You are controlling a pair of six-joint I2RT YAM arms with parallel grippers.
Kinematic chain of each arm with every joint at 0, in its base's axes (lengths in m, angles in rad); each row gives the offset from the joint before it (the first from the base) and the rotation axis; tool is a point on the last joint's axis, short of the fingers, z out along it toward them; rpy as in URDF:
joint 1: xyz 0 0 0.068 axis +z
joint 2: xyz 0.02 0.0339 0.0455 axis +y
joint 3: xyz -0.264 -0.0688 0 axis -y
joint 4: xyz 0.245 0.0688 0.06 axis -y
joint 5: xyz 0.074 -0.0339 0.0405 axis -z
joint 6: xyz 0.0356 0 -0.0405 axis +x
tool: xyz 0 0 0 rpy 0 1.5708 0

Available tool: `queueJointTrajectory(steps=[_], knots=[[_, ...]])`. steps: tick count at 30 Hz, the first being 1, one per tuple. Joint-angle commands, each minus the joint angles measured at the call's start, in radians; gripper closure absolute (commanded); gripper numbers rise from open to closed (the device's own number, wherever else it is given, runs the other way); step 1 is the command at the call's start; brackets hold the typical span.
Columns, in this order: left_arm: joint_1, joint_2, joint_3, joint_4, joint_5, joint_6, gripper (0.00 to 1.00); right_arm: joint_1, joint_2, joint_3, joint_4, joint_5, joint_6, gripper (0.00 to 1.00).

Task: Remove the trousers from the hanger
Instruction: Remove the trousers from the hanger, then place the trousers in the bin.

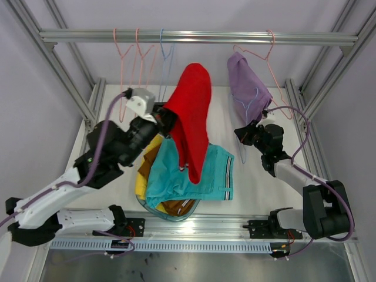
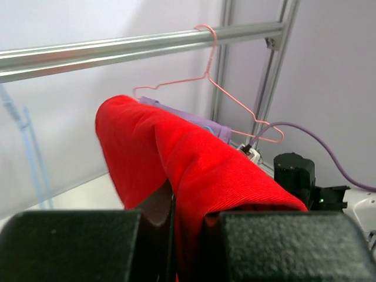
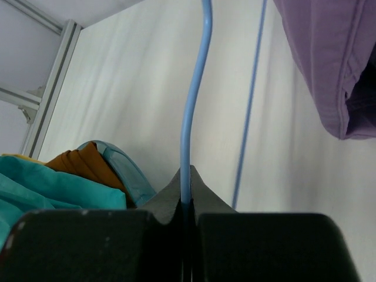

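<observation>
Red trousers (image 1: 192,106), pinched in left hand (image 1: 164,119)

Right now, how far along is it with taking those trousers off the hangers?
Done: the yellow trousers, teal trousers and brown trousers lie in a pile. In hand: the left fingers grip the red trousers, raised above that pile; the right fingers are shut on a blue hanger. Left: the lilac trousers hang on a pink hanger.

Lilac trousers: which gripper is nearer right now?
Right. The right gripper sits just below the lilac trousers, fingers shut on a blue hanger wire. The left gripper is farther off, gripping the red trousers.
</observation>
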Motion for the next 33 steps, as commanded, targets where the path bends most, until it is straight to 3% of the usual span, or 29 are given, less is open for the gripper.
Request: queueJointTrajectory(steps=[1, 9, 19, 25, 33], knots=[[-0.007, -0.138, 0.038, 0.107, -0.075, -0.030, 0.99, 0.003, -0.033, -0.008, -0.009, 0.024, -0.016, 1.00], [-0.007, -0.469, -0.215, 0.059, -0.142, -0.031, 0.99, 0.001, -0.059, -0.050, -0.023, 0.033, -0.017, 1.00], [-0.007, -0.727, -0.380, -0.120, -0.121, -0.104, 0.99, 0.000, -0.054, -0.070, -0.035, 0.033, -0.027, 1.00], [-0.007, -0.724, -0.442, -0.158, -0.017, -0.128, 0.99, -0.002, -0.030, -0.085, -0.014, 0.038, -0.022, 1.00], [-0.006, -0.574, -0.513, -0.128, 0.158, -0.185, 0.99, -0.014, 0.007, -0.090, 0.002, 0.036, -0.030, 1.00]])
